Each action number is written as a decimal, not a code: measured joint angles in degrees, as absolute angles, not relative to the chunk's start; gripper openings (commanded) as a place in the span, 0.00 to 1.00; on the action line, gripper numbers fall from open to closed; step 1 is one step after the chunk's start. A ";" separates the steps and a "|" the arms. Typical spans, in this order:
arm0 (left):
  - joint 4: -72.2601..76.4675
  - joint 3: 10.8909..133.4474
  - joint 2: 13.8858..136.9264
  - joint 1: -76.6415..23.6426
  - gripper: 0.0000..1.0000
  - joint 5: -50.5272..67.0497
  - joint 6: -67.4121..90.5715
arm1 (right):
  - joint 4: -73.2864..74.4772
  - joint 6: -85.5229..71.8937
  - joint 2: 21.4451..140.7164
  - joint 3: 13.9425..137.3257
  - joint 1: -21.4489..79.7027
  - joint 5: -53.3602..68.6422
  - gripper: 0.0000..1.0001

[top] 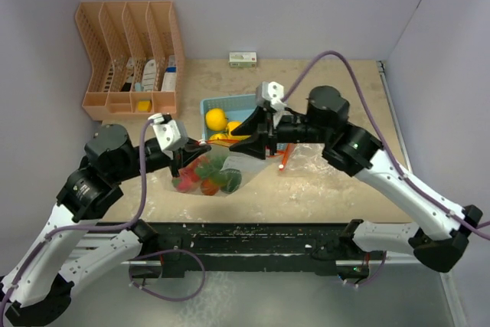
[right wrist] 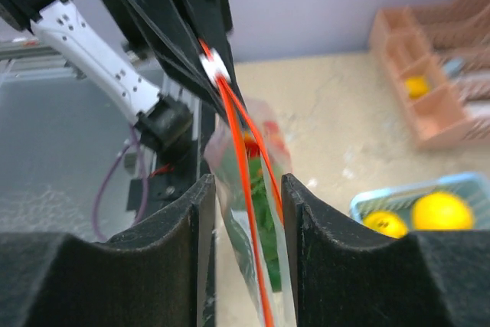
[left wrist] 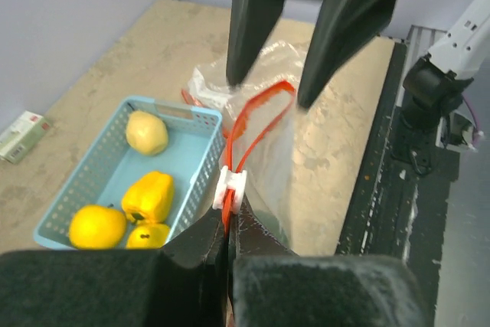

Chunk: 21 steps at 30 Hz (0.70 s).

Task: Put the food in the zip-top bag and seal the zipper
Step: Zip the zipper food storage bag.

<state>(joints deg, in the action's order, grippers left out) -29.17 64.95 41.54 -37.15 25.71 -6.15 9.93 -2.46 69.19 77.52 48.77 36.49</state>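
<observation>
Zip-top bag (left wrist: 277, 160) edge within left tool (left wrist: 230, 218)

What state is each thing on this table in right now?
Zip-top bag: unsealed, red and green food inside.
Left end effector: shut on the bag's zipper edge.
Right end effector: open, straddling the bag's mouth.
Basket: holds four yellow pieces.

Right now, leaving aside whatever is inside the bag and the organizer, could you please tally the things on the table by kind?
Light-blue basket: 1
Toy foods lying in it: 4
Zip-top bags: 2
Orange desk organizer: 1
Small box: 1
Total: 9
</observation>
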 measured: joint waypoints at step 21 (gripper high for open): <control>-37.91 65.04 44.80 -37.15 0.00 33.95 -4.03 | -4.12 3.57 74.74 75.81 48.84 49.98 0.42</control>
